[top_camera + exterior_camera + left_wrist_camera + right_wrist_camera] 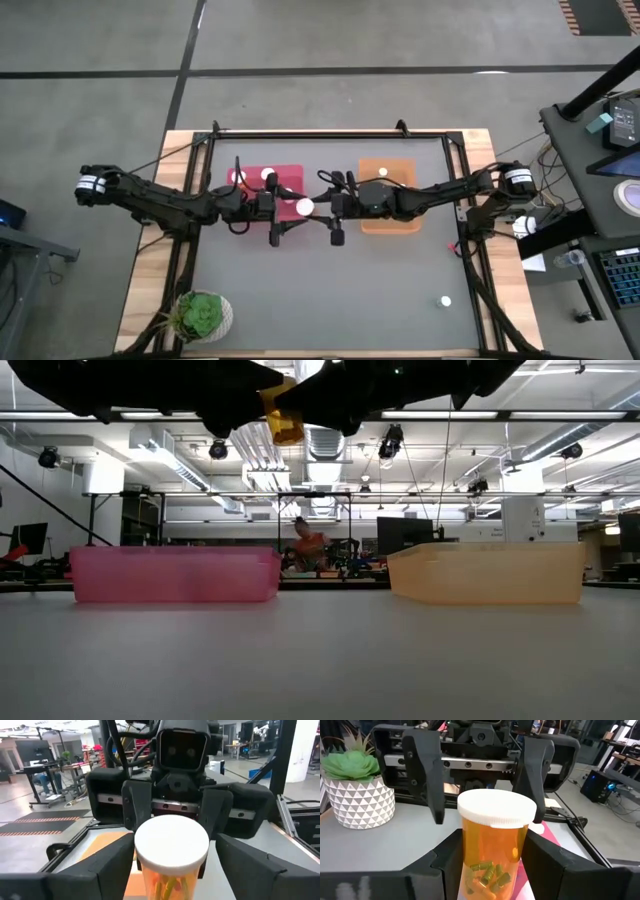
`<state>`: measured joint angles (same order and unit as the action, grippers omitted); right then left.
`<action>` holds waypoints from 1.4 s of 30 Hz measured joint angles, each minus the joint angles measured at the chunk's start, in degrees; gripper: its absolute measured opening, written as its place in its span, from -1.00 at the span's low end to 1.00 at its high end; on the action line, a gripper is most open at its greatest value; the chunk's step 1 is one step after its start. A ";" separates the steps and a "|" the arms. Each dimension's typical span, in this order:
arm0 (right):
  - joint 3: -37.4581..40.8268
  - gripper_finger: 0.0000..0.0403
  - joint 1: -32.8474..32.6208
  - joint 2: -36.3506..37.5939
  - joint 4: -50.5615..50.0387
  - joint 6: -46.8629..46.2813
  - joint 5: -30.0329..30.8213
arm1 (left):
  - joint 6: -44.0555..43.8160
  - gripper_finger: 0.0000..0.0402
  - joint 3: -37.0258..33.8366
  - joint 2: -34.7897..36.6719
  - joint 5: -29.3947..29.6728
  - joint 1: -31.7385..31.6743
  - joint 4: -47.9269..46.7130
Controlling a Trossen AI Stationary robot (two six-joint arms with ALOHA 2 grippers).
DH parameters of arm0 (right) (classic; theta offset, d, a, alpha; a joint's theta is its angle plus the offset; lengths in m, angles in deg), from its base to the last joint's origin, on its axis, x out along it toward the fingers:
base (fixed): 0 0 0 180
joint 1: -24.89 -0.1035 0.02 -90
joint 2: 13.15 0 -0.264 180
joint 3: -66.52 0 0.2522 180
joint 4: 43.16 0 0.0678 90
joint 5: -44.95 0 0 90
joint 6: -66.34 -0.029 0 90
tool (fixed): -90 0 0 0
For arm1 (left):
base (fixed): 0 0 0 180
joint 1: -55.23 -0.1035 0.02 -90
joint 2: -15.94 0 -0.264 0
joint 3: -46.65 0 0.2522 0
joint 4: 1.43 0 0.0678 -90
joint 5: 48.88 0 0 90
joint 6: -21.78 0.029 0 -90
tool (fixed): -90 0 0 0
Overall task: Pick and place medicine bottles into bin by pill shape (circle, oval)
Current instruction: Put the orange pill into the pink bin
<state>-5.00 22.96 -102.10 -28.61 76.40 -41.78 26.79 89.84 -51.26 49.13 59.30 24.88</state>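
A handover is under way above the middle of the worktop [320, 290], between the pink bin [285, 175] and the orange bin [400, 222]. The right tool [487, 865] is clamped on an orange-tinted medicine bottle [494, 845] with a white cap, holding it upright in the air; green oval-looking capsules lie at its bottom. The left tool [170, 865] faces it with fingers spread to either side of the bottle, closing but not yet gripping. My reading is that the bottle is passing to the left arm for sorting (the capsule shape would point to the oval bin, though which tray that is I cannot tell). The next move calls for the right arm to let go and back clear before the left one carries the bottle over a tray. White caps already show in the pink bin, one in the orange. A stray bottle [445, 300] stands near the worktop's right front, and a potted plant [203, 315] at the left front, both well apart from the arms.
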 joint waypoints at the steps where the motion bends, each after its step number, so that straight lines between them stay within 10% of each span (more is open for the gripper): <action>1: 0.00 -0.17 0.00 -0.02 0.00 0.00 0.00 | -0.01 0.29 0.00 -0.07 0.00 0.00 0.15; 15: 0.00 -0.15 -0.02 -0.02 0.12 -0.01 -0.07 | -0.11 -0.05 0.02 0.05 0.33 0.02 0.27; 25: 0.02 0.25 0.09 1.74 -2.72 -1.71 -0.05 | -0.11 -0.04 -0.86 0.69 3.31 0.04 -0.12; 42: 0.42 0.34 0.48 6.36 -14.71 -5.03 4.90 | -10.07 -0.04 -11.89 21.56 23.62 0.04 -26.29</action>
<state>-4.58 23.44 -95.74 -43.31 71.37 -36.88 16.72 77.95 -29.70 72.75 59.35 -1.41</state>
